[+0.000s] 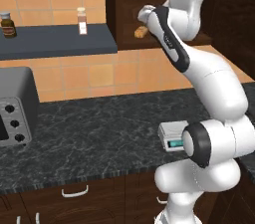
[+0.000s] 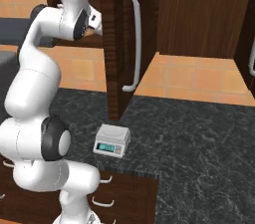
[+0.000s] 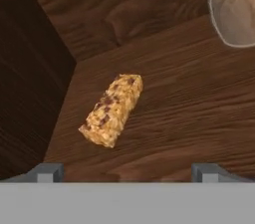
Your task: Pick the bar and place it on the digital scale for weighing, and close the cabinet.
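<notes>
The bar (image 3: 112, 110), lying at centre frame on the cabinet (image 3: 199, 113) shelf, appears light, rigid and crumbly; grasp across its narrow sides with the gripper (image 3: 127, 172), whose fingers stand wide apart, holding nothing.

Glossy white rounded arm links, dark joint bands (black caps), small grey fingers (image 3: 49, 171)

The white arm rises from its base, bends at the dark elbow joint and reaches up and forward, the forearm angled toward the upper part of both base views. The wrist tilts downward. In the hand view the jaws (image 3: 127, 172) stand wide apart, with one light grey fingertip (image 3: 47, 172) at each lower corner. Nothing sits between the fingertips.
</notes>
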Controlling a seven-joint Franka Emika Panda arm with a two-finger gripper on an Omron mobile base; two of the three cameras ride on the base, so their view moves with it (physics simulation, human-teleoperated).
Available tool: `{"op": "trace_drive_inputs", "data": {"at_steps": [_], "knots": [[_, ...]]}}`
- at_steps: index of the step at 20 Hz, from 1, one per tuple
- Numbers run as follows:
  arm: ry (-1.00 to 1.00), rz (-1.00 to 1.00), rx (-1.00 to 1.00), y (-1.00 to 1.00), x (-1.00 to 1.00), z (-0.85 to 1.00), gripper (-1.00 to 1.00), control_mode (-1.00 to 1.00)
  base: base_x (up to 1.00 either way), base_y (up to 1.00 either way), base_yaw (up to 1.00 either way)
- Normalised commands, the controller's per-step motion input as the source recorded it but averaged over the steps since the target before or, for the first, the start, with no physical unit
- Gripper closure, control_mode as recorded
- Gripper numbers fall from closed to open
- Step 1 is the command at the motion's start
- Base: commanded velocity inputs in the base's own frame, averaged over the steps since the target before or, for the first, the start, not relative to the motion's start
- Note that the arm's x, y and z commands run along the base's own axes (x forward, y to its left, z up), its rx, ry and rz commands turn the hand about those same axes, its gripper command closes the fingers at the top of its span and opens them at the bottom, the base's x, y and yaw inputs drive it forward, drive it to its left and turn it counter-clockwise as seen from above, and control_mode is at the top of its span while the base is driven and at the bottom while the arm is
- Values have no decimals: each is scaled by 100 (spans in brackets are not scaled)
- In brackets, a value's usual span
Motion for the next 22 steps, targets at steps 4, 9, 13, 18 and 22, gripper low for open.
{"op": "trace_drive_inputs", "data": {"at_steps": [4,9,13,18,22], "knots": [[13,0,3,0,64,-11,-100,-100,0,0,0],[9,0,0,6,50,-14,-100,-100,0,0,0],[3,0,0,10,45,-10,-100,-100,0,0,0],[7,0,1,14,39,-18,-100,-100,0,0,0],[8,0,4,17,25,-29,-100,-100,0,0,0]]}}
